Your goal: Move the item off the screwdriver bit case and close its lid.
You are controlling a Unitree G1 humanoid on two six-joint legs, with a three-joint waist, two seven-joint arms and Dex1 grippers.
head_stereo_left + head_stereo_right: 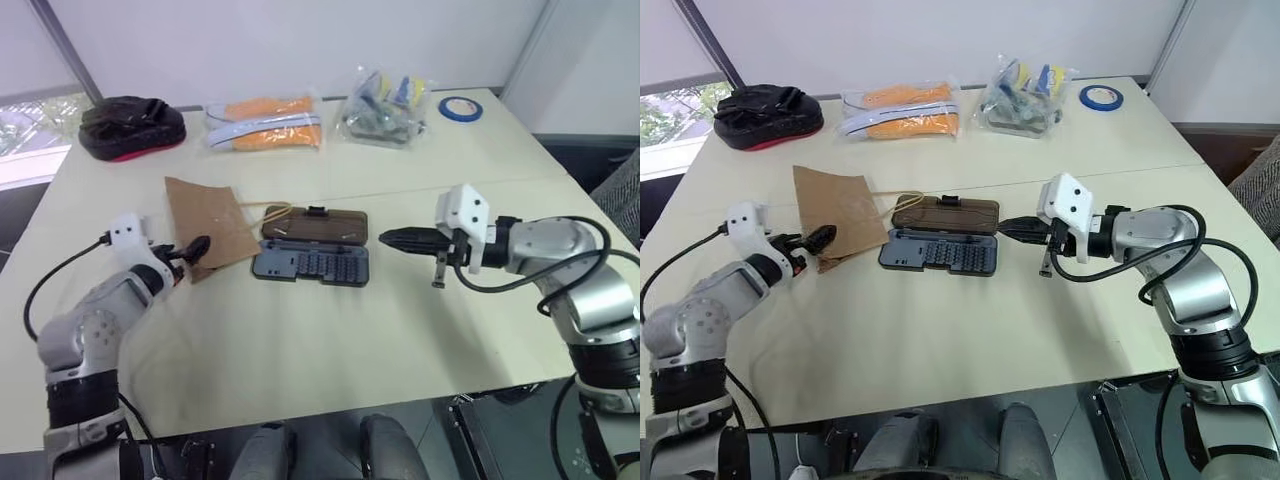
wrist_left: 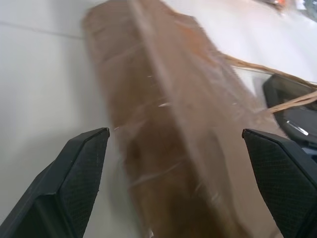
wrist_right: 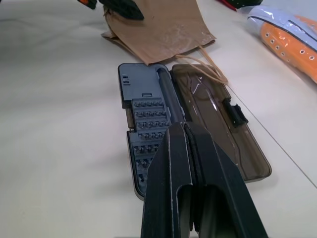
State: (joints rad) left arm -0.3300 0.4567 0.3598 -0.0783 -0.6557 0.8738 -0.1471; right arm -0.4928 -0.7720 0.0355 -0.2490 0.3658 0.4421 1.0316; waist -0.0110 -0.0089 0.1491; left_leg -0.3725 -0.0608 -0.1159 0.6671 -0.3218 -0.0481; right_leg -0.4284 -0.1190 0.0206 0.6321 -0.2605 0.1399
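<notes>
Left tool (image 2: 173, 148) apart at creased brown bag (image 1: 205, 222) (twine handles); right tool (image 1: 392, 237) together.

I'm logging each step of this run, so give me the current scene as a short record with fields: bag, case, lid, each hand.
paper bag: flat on the table left of the case, off its tray; twine handles reach onto the lid
screwdriver bit case: open, bits showing
lid: folded back flat on the table, not closed
left hand: open, fingers either side of the bag's near end
right hand: shut, empty, just right of the case
</notes>
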